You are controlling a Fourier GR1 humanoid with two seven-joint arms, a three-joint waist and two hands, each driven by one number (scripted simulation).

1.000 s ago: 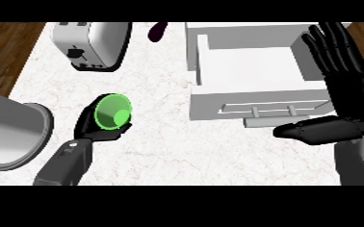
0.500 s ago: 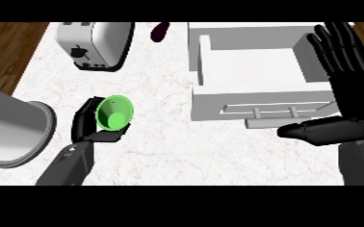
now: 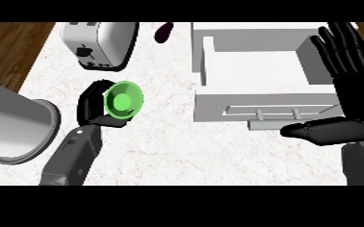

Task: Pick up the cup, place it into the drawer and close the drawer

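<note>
Cup (image 3: 123, 101), green with its mouth facing the camera, sits in the left hand (image 3: 91, 109), whose fingers curl round it, well to the left of the open drawer (image 3: 263, 107). The pale marbled surface (image 3: 171, 144) carries that drawer, a grey pot (image 3: 21, 130) farthest to its left, and a toaster (image 3: 103, 43) up and left of it. The right hand (image 3: 350, 77) is open with straight fingers at the drawer's right side.

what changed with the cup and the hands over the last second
The left hand, curled round the green cup, carried it a little up the view and to the right, toward the open drawer. The right hand stayed open beside the drawer. The drawer, toaster and grey pot did not move.
</note>
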